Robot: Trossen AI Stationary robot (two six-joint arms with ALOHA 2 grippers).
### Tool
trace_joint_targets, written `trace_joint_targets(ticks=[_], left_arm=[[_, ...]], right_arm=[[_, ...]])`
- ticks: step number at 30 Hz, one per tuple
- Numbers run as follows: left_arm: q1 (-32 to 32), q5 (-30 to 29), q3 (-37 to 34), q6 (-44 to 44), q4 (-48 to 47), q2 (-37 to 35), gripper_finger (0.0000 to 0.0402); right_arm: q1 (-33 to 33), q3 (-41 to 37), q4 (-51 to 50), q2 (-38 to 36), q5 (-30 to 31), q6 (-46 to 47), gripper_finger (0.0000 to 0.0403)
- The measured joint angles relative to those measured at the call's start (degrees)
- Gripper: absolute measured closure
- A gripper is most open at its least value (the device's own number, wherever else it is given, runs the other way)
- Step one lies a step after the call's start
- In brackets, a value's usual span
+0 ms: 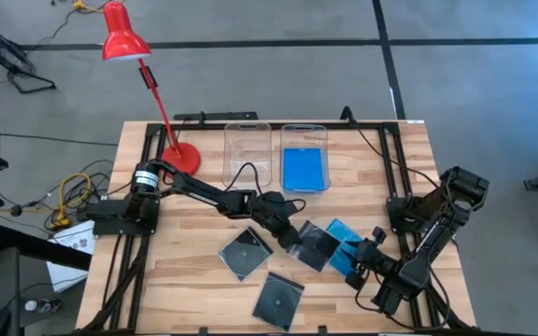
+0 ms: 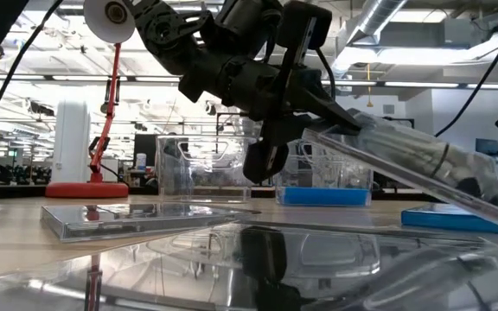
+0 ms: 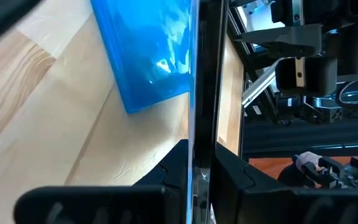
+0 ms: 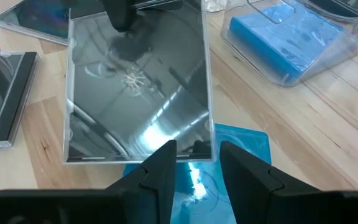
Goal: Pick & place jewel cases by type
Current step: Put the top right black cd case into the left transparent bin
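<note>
Clear glossy square jewel case (image 1: 318, 246) tilted, edge pinched by left gripper (image 1: 290, 233), smooth wooden table (image 1: 194, 280).

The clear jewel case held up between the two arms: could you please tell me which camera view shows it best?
The right wrist view: the clear jewel case fills it face-on, gripped at one edge. The high view shows it small between the left gripper and right gripper. The low view shows it tilted; the left wrist view only edge-on.
</note>
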Motion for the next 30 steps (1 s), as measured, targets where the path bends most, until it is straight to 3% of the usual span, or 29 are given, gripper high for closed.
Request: trace_joint_targets(ticks=[14,30], left_arm=[[0.04,0.43,-0.04,1.33,0.73,-4.2,0.0369],[1.22,-11.82,0.0,11.0,-17.75,-20.31,0.0367]], right_arm=[[0.91,0.04,0.39,-0.02,-0.15,-0.02,0.0285],[2.62,0.04,0.73,-0.02,0.22,1.51,0.0285]])
